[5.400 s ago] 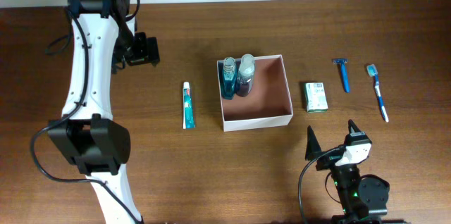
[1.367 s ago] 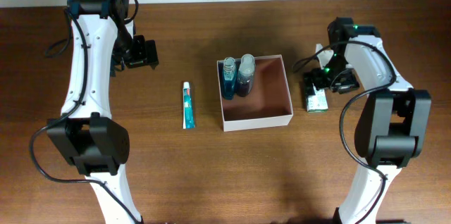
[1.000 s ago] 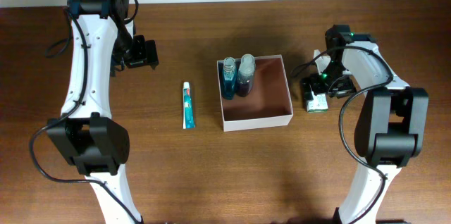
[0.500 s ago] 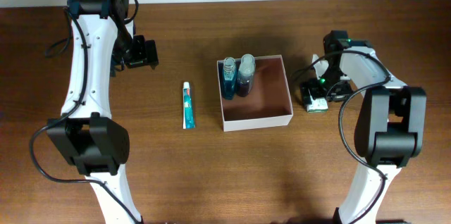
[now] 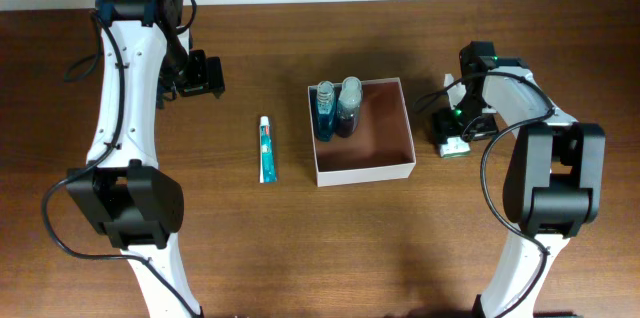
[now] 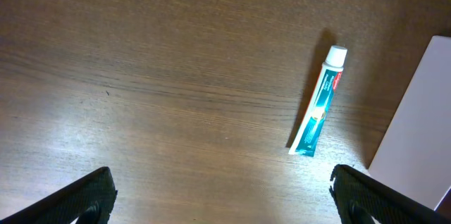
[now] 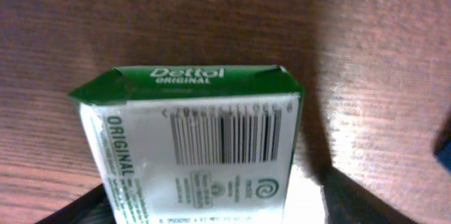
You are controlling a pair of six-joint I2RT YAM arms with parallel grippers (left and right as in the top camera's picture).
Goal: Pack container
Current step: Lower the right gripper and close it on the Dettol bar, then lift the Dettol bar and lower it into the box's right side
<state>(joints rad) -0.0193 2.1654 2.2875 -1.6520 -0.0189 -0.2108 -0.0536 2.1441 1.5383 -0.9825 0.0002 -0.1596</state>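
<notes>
- Overhead, the dark wooden tabletop [image 5: 300, 258] fills most of my picture and everything stands on it.
- The left arm [image 5: 125, 108] reaches up the left side to the far edge. On its wrist camera I see the left fingers [image 6: 88, 196] spread wide at the bottom corners, with only bare wood between them.
- The right arm [image 5: 540, 118] bends in from the right, and its head hangs over a small box just right of the container.
- The container [image 5: 385, 138], a square open-topped box with white walls and a pinkish-brown floor, sits at the middle of the tabletop. One white wall also shows at the right edge of the left wrist view [image 6: 416, 125].
- Two bottles stand upright and side by side in the container's far left corner: one with blue liquid [image 5: 324, 110] and a darker one [image 5: 349, 106]. The rest of the floor is bare.
- A toothpaste tube [image 5: 266, 150] lies flat on the wood, left of the container and clear of it, with its white cap pointing to the far side.
- The small box is a green-and-white Dettol Original carton [image 7: 197, 153], lying barcode side up, outside the container.
- The right fingers [image 7: 373, 206] show as dark shapes on either side of the carton's near end. I cannot tell whether they are pressing on it or standing just off it.
</notes>
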